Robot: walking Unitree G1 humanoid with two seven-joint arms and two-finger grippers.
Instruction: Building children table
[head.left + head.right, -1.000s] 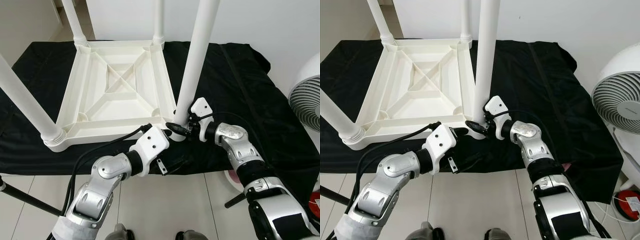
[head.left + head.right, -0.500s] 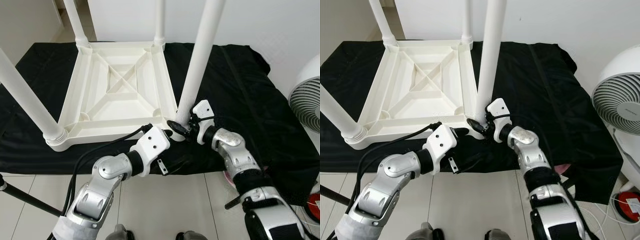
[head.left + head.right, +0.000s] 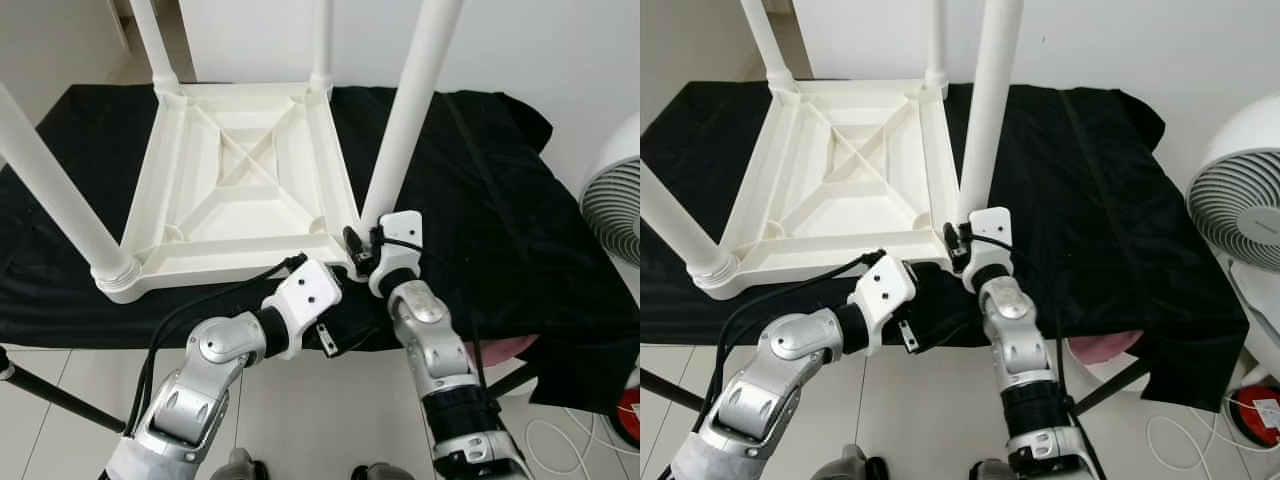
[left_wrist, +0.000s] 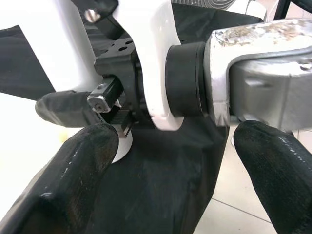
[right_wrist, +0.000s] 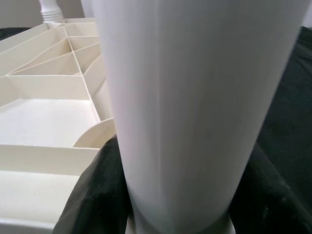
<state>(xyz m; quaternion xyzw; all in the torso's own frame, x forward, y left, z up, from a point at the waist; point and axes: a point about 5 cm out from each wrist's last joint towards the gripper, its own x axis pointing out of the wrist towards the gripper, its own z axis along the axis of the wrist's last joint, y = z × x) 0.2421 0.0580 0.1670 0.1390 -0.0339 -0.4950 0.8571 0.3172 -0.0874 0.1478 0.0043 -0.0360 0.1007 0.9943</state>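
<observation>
Your two head eyes look forward and down on the upturned white table [image 3: 240,180] lying on the black cloth [image 3: 480,200], sharing nearly the whole scene. Your right wrist camera sits pressed up against the near leg [image 5: 195,107]; your left wrist camera faces the right arm's wrist [image 4: 253,73] at close range

The setting is a room in a home, indicated by the pale tiled floor [image 3: 300,400] and plain white wall [image 3: 1200,50]. A white plastic children's table [image 3: 240,190] lies upside down on a low surface draped with black cloth [image 3: 1090,200]. A white household fan [image 3: 1240,200] stands to the right of the cloth, near the wall.
</observation>
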